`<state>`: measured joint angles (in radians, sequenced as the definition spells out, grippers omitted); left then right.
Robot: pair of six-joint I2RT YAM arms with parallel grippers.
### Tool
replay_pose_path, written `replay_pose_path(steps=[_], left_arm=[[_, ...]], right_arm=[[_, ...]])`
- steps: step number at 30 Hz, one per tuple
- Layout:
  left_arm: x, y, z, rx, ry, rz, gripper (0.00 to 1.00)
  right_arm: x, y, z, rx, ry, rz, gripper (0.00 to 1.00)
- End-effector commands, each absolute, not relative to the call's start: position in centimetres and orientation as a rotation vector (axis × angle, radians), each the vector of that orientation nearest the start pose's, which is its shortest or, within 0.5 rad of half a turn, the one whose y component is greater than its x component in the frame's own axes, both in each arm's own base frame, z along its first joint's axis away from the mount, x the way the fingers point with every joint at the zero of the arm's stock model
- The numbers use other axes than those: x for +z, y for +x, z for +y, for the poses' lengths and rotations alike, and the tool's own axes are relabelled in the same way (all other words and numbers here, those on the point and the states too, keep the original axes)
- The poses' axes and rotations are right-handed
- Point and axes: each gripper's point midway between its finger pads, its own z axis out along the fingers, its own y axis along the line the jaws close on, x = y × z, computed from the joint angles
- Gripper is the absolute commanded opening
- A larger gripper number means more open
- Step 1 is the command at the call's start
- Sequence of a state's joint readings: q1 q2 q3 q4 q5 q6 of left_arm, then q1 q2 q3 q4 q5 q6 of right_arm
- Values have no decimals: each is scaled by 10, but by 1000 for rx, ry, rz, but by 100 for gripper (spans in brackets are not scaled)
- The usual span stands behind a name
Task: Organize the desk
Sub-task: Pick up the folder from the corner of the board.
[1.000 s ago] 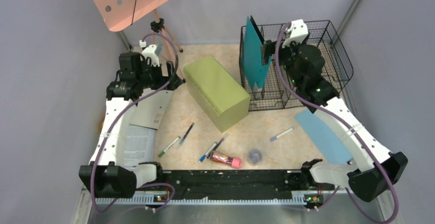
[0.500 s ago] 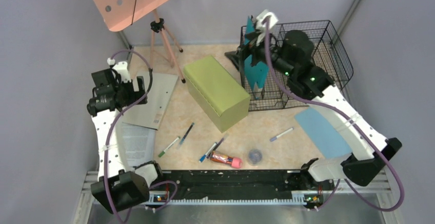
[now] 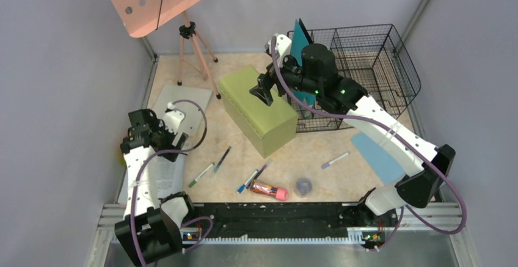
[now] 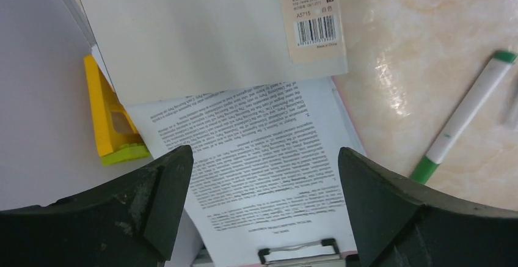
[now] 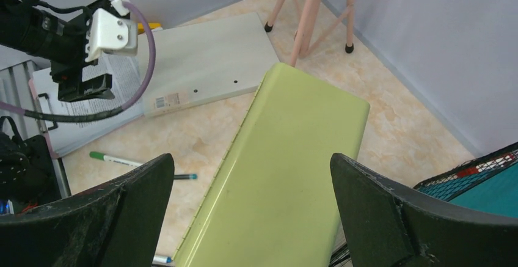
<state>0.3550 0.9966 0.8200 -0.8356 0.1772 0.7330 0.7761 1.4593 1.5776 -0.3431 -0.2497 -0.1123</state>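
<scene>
The desk [image 3: 317, 148] is a beige marble-patterned top strewn with pens and papers. My left gripper [image 3: 175, 140] hangs open over the printed sheet on a clipboard [image 4: 256, 157] at the left edge; in the left wrist view the gripper [image 4: 266, 200] has nothing between its fingers. A grey folder [image 3: 183, 105] lies just beyond it, overlapping the sheet. My right gripper [image 3: 262, 90] is open above the olive-green box [image 3: 256, 111]. In the right wrist view the gripper [image 5: 253, 200] straddles the box lid [image 5: 287, 169] without touching it.
A black wire basket [image 3: 372, 65] at the back right holds an upright teal folder [image 3: 299, 38]. A blue sheet [image 3: 372, 152] lies in front of it. Pens [image 3: 200, 175], a purple marker [image 3: 335, 160], a red tube [image 3: 269, 189] and a small round lid [image 3: 303, 186] lie near the front. A pink stand [image 3: 195, 53] stands at the back left, and a yellow block [image 4: 110, 114] sits by the wall.
My right arm swung left from the basket to above the green box. My left arm drew back from the stand toward the near left, over the clipboard.
</scene>
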Motion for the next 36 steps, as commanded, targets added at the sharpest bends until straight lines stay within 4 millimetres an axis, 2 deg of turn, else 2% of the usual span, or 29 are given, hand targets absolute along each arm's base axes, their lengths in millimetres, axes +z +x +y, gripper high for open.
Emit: replay_pose_path(steps=[1,5,8,11,14,20,27,30,36], left_arm=[[124,235,88,331,910,2340,94],[123,247,79,316,1011,2233,93],[112,247,68,287,1141,2168,93],[97,244,66,312,1271,2139,93],[86,242,67,346,1358,2112,93],[75,255,77,486,1444,2017,91],[55,254,89,583,1545,2000,89],[46,253,97,648,1568,2001,86],[36,255,96,708,1570,1940,80]], right_arm=[[364,295,359,744,-977,1566,97],[350,294,363,768,-988,1595,97],[343,294,364,772,-992,1610,96],[338,293,363,770,-996,1619,96],[335,294,362,762,-997,1619,96],[327,295,363,760,-1004,1636,96],[322,296,362,746,-1007,1648,96],[318,297,362,743,-1011,1654,96],[311,297,361,737,-1014,1669,97]])
